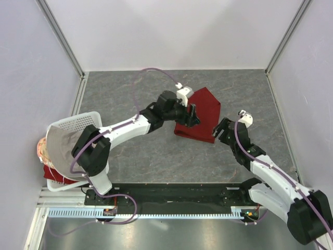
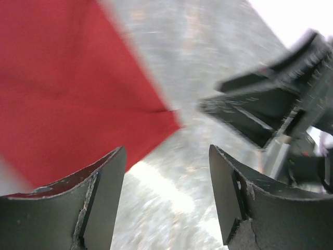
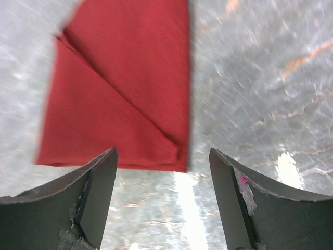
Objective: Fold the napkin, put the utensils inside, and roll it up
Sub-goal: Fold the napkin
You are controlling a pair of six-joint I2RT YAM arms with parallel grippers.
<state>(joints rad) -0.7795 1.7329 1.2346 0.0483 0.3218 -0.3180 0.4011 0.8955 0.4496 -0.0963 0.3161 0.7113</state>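
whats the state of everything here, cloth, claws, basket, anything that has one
dark red fabric napkin: folded, lying flat, not rolled, no cutlery visible on it
left claw: open, empty, at the napkin's edge
right claw: open, empty, near the napkin's corner
white mesh plastic basket: upright, cloth over it
grey-beige cloth: draped across the basket

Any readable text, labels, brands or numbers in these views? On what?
None readable in any view.
The napkin is plain maroon, no tag showing.
A pink fleck on the right hand is a mark, not lettering.
Contents of the white basket are too small to read.
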